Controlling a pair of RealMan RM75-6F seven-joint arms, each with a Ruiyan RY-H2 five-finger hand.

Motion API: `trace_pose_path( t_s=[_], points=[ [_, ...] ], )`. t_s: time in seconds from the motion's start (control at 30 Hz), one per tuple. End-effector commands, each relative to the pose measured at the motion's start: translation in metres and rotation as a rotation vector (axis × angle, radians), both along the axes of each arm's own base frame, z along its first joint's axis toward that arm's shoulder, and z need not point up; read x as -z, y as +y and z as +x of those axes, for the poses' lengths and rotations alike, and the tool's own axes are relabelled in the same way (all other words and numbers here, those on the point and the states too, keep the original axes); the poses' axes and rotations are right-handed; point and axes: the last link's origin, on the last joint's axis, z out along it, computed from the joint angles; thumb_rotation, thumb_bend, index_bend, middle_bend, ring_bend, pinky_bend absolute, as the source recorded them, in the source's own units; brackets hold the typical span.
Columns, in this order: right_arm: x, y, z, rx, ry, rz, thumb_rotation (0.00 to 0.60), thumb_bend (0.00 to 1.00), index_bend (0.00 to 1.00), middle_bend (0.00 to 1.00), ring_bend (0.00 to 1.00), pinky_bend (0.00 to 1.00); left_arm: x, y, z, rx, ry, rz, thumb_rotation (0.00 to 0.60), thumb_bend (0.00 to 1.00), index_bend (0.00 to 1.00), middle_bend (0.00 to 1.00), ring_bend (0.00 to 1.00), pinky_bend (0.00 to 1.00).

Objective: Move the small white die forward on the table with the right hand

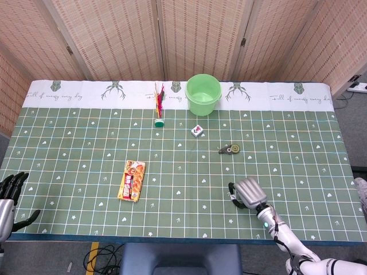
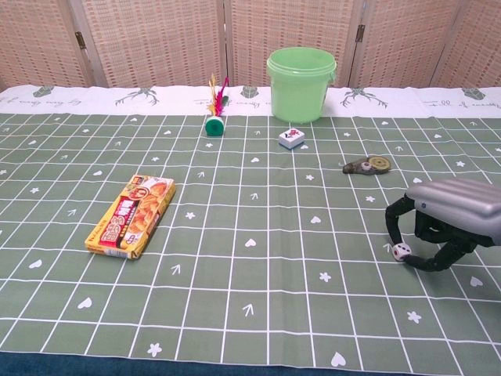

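The small white die point(image 2: 401, 252) lies on the green cloth at the near right. My right hand point(image 2: 446, 223) hovers low over it, a dark finger curled down on the die's left and the thumb against its right, pinching it on the table. In the head view the die shows between the right hand's fingers. My left hand point(image 1: 8, 197) hovers by the near left table edge, fingers apart and holding nothing.
A green bucket point(image 2: 301, 84) stands at the back centre, with a mahjong tile point(image 2: 290, 138) in front of it. A feathered shuttlecock point(image 2: 214, 117) lies left of the bucket. A tape dispenser point(image 2: 368, 165) lies just beyond my right hand. A snack box point(image 2: 131, 214) is mid-left.
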Motion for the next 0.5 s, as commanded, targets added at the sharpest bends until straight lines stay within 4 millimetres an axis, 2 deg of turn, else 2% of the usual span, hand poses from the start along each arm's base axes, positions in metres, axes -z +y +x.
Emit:
trace_pose_path(
  t_s=[0.03, 0.17, 0.3, 0.37, 0.4, 0.43, 0.5],
  points=[
    [-0.006, -0.002, 0.0, 0.005, -0.011, -0.019, 0.6, 0.3, 0.58, 1.0, 1.0, 0.97, 0.0, 0.0, 0.0, -0.001, 0.0, -0.002, 0.6, 0.22, 0.1, 0.11, 0.09, 0.16],
    [-0.021, -0.01, 0.008, -0.014, -0.048, -0.086, 0.6, 0.31, 0.62, 1.0, 1.0, 0.97, 0.001, 0.0, 0.001, 0.002, -0.001, -0.003, 0.6, 0.22, 0.1, 0.11, 0.09, 0.16],
    [-0.042, -0.018, 0.032, -0.124, -0.297, -0.295, 0.6, 0.33, 0.6, 1.0, 1.0, 0.97, 0.001, 0.0, 0.002, 0.007, -0.002, -0.003, 0.6, 0.22, 0.1, 0.11, 0.09, 0.16],
    [-0.045, -0.018, 0.032, -0.139, -0.382, -0.339, 0.6, 0.34, 0.4, 1.0, 1.0, 0.97, 0.001, -0.001, 0.002, 0.008, -0.002, -0.001, 0.6, 0.22, 0.1, 0.1, 0.09, 0.16],
    [-0.046, -0.017, 0.03, -0.137, -0.386, -0.335, 0.6, 0.34, 0.19, 1.0, 1.0, 0.97, 0.0, -0.001, 0.002, 0.006, -0.001, -0.001, 0.6, 0.22, 0.1, 0.1, 0.09, 0.16],
    [-0.047, -0.017, 0.029, -0.134, -0.384, -0.332, 0.6, 0.34, 0.07, 0.99, 1.0, 0.97, 0.0, -0.001, 0.002, 0.004, -0.001, 0.0, 0.6, 0.22, 0.1, 0.1, 0.09, 0.16],
    [-0.049, -0.018, 0.027, -0.131, -0.369, -0.329, 0.6, 0.33, 0.0, 0.98, 1.0, 0.97, 0.0, -0.001, 0.001, 0.0, 0.001, 0.0, 0.6, 0.22, 0.1, 0.1, 0.09, 0.16]
  ],
)
